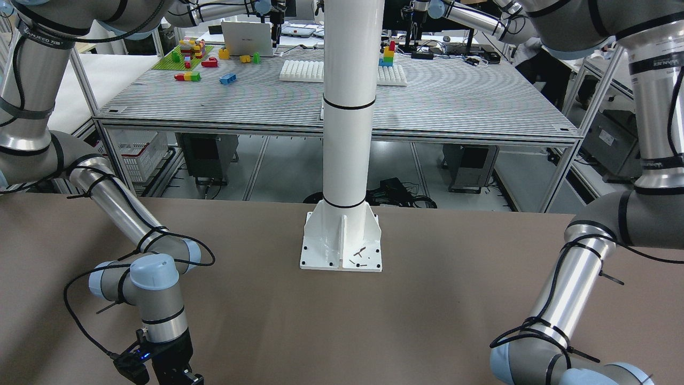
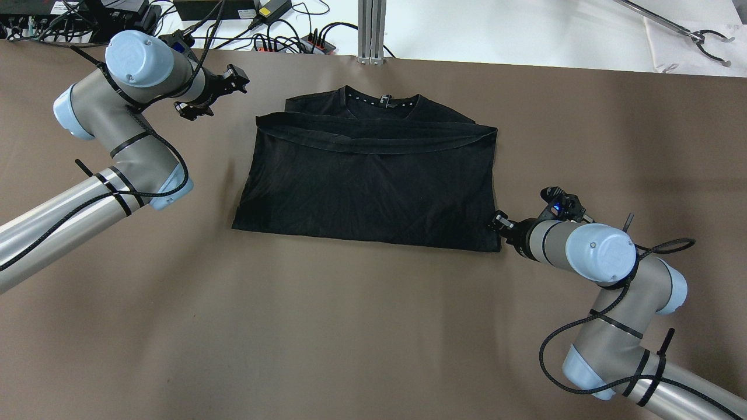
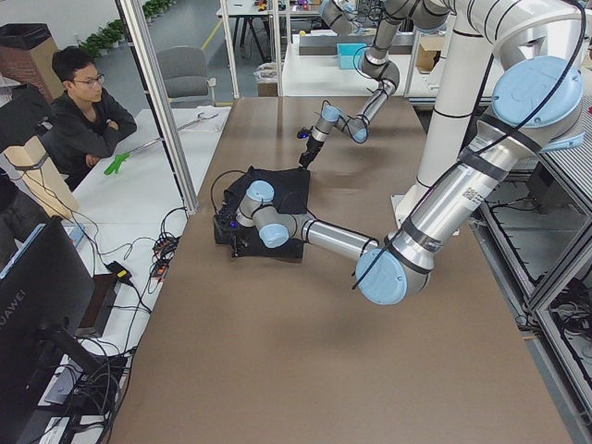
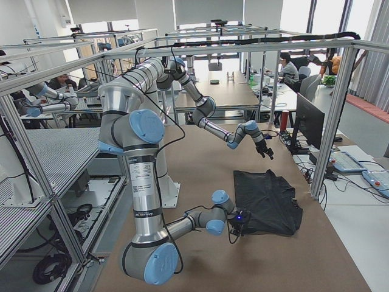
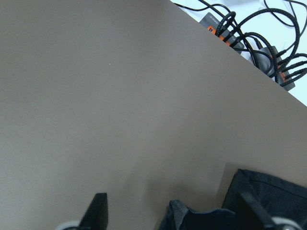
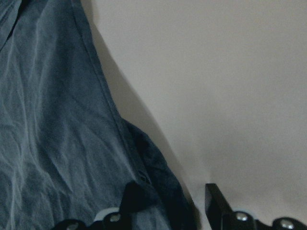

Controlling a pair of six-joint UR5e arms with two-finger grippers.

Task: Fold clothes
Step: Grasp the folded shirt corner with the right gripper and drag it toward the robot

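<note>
The black garment (image 2: 373, 175) lies flat on the brown table, its lower part folded up over the chest, with the collar at the far edge. My left gripper (image 2: 236, 81) is open and empty, just left of the garment's far left corner. In the left wrist view (image 5: 175, 218) its fingertips (image 5: 98, 211) stand wide apart, with a bit of black cloth (image 5: 268, 196) at the lower right. My right gripper (image 2: 499, 224) is at the near right corner. In the right wrist view (image 6: 172, 203) its jaws are apart, with the garment's edge (image 6: 57, 124) lying between them.
The white pole's base plate (image 1: 342, 251) stands on the table's robot side. Cables and a power strip (image 2: 292, 41) lie past the far edge. A seated person (image 3: 83, 111) is beside the table. Bare brown table (image 2: 350, 326) lies in front of the garment.
</note>
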